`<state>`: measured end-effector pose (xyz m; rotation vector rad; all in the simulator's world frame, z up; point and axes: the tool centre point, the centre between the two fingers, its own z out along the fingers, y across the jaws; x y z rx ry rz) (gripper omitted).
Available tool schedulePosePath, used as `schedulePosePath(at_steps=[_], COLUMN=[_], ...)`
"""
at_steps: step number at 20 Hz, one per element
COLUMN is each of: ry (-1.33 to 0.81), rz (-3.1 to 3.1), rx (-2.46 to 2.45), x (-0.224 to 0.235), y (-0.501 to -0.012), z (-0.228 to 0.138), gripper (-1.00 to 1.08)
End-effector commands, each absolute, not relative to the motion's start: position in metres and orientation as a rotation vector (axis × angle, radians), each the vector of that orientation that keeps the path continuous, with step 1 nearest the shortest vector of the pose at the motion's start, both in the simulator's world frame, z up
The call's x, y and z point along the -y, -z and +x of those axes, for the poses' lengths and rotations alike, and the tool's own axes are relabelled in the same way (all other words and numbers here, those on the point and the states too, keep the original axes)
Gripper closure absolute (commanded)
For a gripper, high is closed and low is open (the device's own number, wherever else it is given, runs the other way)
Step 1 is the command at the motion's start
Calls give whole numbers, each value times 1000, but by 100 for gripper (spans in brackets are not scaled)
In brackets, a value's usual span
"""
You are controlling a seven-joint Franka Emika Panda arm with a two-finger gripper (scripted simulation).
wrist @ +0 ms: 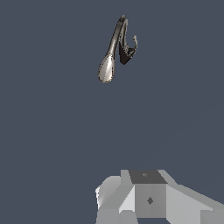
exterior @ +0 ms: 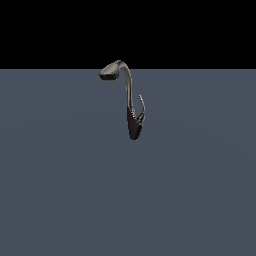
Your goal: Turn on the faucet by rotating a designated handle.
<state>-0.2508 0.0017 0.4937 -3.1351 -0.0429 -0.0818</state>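
The faucet point(exterior: 129, 92) stands alone on the blue-grey floor in the exterior view, with a tapered black base, a slim curved neck and a flattened spout head pointing to that view's left. The handle point(exterior: 142, 107), a thin hooked silvery lever, rises from the base on the exterior view's right. In the wrist view the faucet point(wrist: 114, 46) is seen from above and far off, the handle point(wrist: 134, 43) beside its base. Only grey blocky parts of my gripper point(wrist: 148, 194) show at that picture's edge, well apart from the faucet; its fingers are not distinguishable. The arm is out of the exterior view.
A flat blue-grey floor point(exterior: 60, 190) surrounds the faucet, ending at a black background behind it. No other objects show.
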Motion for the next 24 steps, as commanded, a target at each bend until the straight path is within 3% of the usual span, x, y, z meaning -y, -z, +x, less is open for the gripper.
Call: schedulePosePath(at_steps=[1,24], ry=[82,30], rz=[-3135,-3044], rx=[43,-69], x=[-2,-13], y=[-494,-484], z=[-251,-220], gripper=[108,108])
